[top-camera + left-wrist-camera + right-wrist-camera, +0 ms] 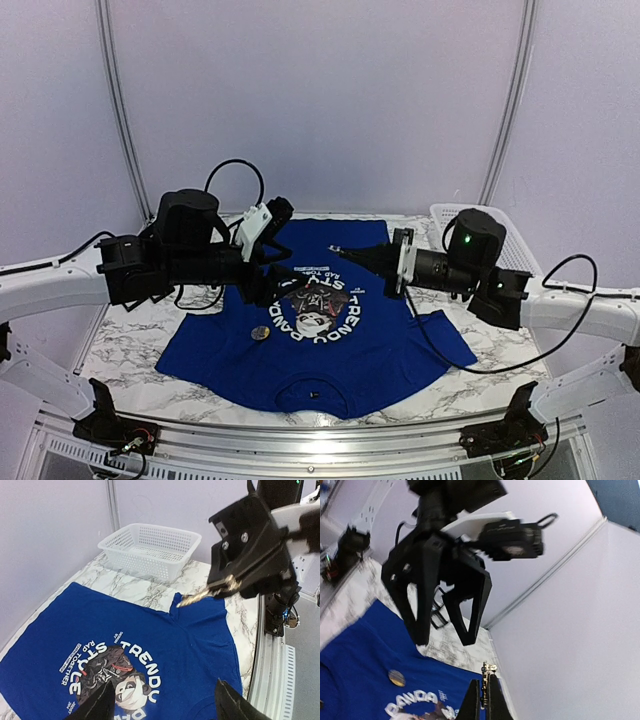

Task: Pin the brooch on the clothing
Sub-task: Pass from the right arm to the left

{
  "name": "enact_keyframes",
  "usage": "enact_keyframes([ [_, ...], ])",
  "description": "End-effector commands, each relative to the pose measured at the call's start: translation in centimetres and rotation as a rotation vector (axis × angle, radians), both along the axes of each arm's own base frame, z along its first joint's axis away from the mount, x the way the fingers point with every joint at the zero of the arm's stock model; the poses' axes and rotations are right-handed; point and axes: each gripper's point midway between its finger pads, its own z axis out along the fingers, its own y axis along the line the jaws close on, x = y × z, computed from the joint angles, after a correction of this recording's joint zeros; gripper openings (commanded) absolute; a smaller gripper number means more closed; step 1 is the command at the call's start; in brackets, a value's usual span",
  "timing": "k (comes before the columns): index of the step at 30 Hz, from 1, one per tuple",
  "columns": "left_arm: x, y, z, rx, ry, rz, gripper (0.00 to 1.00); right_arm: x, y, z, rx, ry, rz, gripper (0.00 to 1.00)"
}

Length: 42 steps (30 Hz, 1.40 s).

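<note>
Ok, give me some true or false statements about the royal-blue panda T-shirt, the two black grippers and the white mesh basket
1. The right gripper is shut on a small gold-coloured metal brooch. True.
2. The left gripper is clamped on the royal-blue panda T-shirt. False: its jaws stand open and hold nothing.
3. The white plastic mesh basket sits on the T-shirt. False: it stands on the marble table, beyond the shirt.
4. A small round disc lies on the T-shirt beside the panda graphic. True.
</note>
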Motion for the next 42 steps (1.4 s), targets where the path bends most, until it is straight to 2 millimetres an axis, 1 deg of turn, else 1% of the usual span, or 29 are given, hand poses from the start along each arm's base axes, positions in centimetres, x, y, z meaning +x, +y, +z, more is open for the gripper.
enact_keyframes([
  [1,-0.7,-1.3,3.0,-0.11,0.076,-0.047,0.67,1.0,-1.1,1.9,-0.039,-0.611,-0.217,0.0],
  [3,-1.0,-1.7,3.7,-0.151,0.111,-0.064,0.63,1.0,-1.3,2.5,-0.049,-0.732,-0.267,0.0],
  [5,-1.6,-2.2,4.5,-0.198,0.131,-0.099,0.63,1.2,-1.4,2.8,-0.071,-0.814,-0.31,0.0],
  [8,-1.9,-2.6,5.5,-0.268,0.154,-0.12,0.63,1.2,-1.8,3.1,-0.08,-0.931,-0.383,0.0],
  [10,-1.8,-2.9,6.0,-0.318,0.172,-0.12,0.66,1.3,-1.8,3.2,-0.092,-0.988,-0.433,0.0],
  [13,-1.3,-3.9,6.2,-0.34,0.197,-0.117,0.68,1.6,-1.5,2.6,-0.133,-1.021,-0.46,0.0],
  [18,-1.3,-5.0,6.6,-0.35,0.223,-0.152,0.67,1.0,-1.1,2.1,-0.127,-1.036,-0.45,0.0],
  [21,-1.3,-5.5,6.3,-0.352,0.236,-0.164,0.6,0.7,-0.8,1.9,-0.13,-1.034,-0.436,0.0],
  [22,-1.2,-5.6,6.1,-0.35,0.239,-0.167,0.55,0.6,-0.7,1.8,-0.129,-1.033,-0.433,0.0],
  [23,-1.3,-5.6,6.1,-0.349,0.238,-0.174,0.53,0.6,-0.7,1.7,-0.131,-1.031,-0.431,0.0],
  [25,-1.5,-5.3,6.5,-0.353,0.222,-0.18,0.53,0.5,-0.7,1.6,-0.127,-1.021,-0.426,0.0],
  [27,-1.2,-4.4,7.1,-0.362,0.194,-0.161,0.54,0.4,-0.7,1.3,-0.135,-1.007,-0.412,0.0],
  [31,0.3,-2.9,7.7,-0.387,0.19,-0.095,0.56,0.1,-0.6,0.7,-0.14,-0.987,-0.393,0.0],
  [34,0.6,-3.1,7.5,-0.399,0.248,-0.099,0.57,0.2,-0.5,0.9,-0.128,-0.951,-0.392,0.0],
  [39,0.1,-4.2,7.0,-0.394,0.31,-0.148,0.7,0.4,-0.3,0.5,-0.138,-0.931,-0.392,0.0],
  [42,0.7,-4.2,7.4,-0.405,0.297,-0.121,0.73,-0.1,0.1,0.2,-0.147,-0.957,-0.373,0.0],
])
